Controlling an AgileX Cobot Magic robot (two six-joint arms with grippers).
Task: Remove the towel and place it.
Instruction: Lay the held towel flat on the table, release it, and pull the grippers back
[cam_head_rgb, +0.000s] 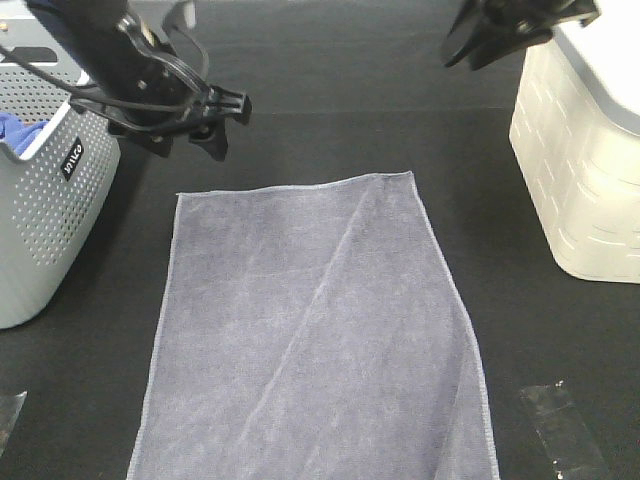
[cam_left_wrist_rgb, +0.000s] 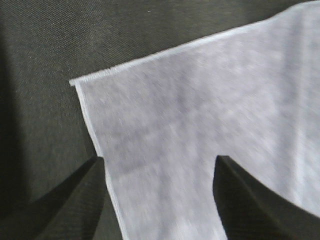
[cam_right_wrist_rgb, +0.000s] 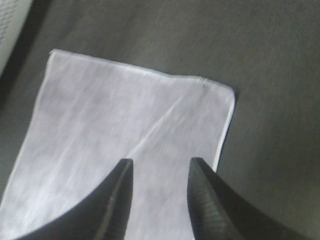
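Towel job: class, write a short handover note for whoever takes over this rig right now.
Left gripper: open, empty, near the towel's far left corner.
Right gripper: open, narrower, empty, near the far right corner.
Towel: spread on the table between basket and bin, one diagonal crease.
Done: towel laid out.
To do: probably grabbing the towel's far corners.

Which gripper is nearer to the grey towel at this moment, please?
Left. The left gripper hovers just beyond the far-left corner of the towel. The right gripper sits farther back from the far-right corner, near the cream bin.
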